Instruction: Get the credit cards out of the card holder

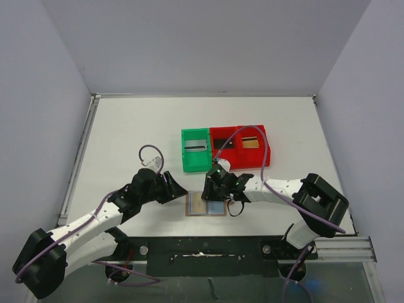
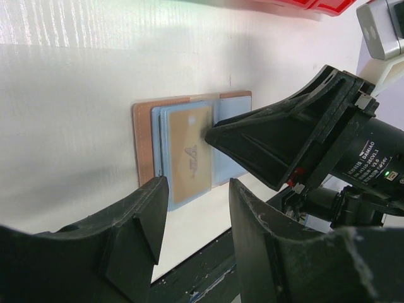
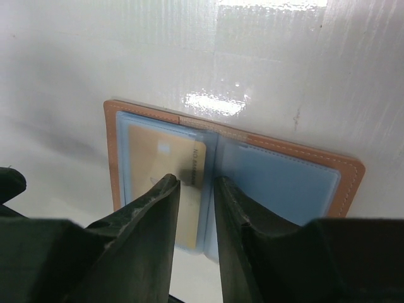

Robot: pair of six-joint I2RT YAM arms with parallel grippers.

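Flat bifold leather-like card holder [image 3: 111,150]: tan-brown outside, paler stitching along the edge, pale blue inner pockets. Thin plastic card [image 3: 154,165]: gold-tan, dark print. Bench [image 1: 126,126]: white. Plastic bins: one green [image 1: 187,151], one red [image 1: 222,131]. Left fingers [image 2: 136,224] and right fingers [image 3: 151,221]: black. Cable [image 1: 150,149]: purple.

The card holder [image 2: 145,136] lies open and flat on the white counter [image 2: 76,95] near the middle of the view, its brown border framing pale blue pockets. 1 tan card [image 2: 189,151] with a dark logo sits in the pocket on the 9 o'clock side. From 3 o'clock the black right pincer [image 2: 211,132] reaches in, its tip meeting the card's 3 o'clock edge. At 6 o'clock the left pincer [image 2: 197,186] shows its 2 dark fingers [image 2: 142,221] apart, with nothing between them. A sliver of red bin [image 2: 303,5] shows at 1 o'clock.
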